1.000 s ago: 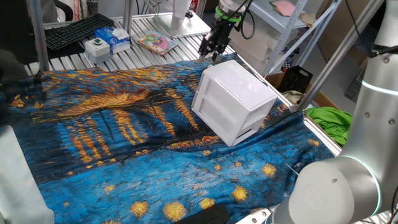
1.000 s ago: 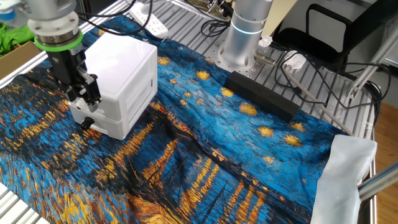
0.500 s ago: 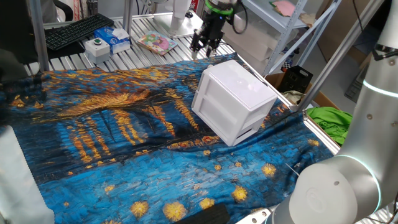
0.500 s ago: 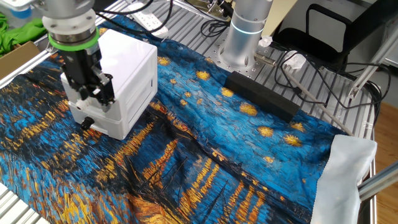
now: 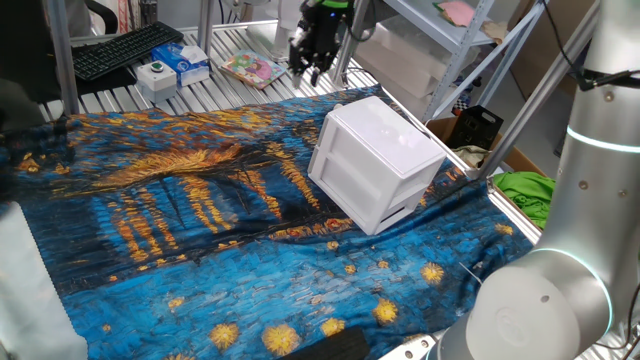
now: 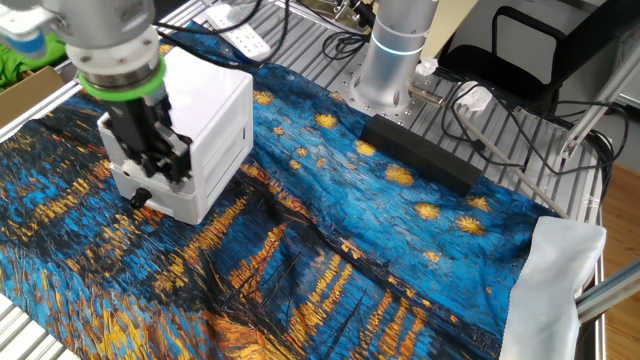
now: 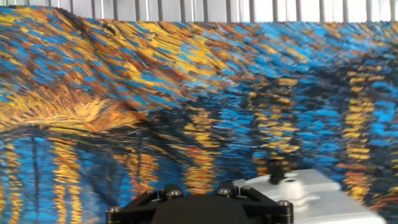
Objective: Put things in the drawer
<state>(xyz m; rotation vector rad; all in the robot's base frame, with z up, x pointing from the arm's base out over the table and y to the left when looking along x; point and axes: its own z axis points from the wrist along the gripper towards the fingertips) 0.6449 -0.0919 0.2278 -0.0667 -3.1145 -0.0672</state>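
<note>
The white two-drawer cabinet (image 5: 375,160) stands on the blue-and-gold cloth; it also shows in the other fixed view (image 6: 200,120) and at the hand view's lower right (image 7: 298,196). Its upper drawer (image 5: 347,160) is pushed in flush with the front. My gripper (image 5: 312,62) hangs in the air above the cloth, behind and to the left of the cabinet, touching nothing. In the other fixed view the gripper (image 6: 162,165) covers part of the cabinet's front. Its fingers look close together with nothing between them. The tan block is out of view.
A white button box (image 5: 157,73), a blue box (image 5: 187,58), a keyboard (image 5: 125,48) and a colourful packet (image 5: 252,68) lie on the slatted table behind the cloth. A black bar (image 6: 420,153) lies near the arm's base (image 6: 395,60). Green cloth (image 5: 525,190) lies at the right.
My gripper has risen and moved left, away from the cabinet's back corner, over the far edge of the cloth. The cabinet has not moved.
</note>
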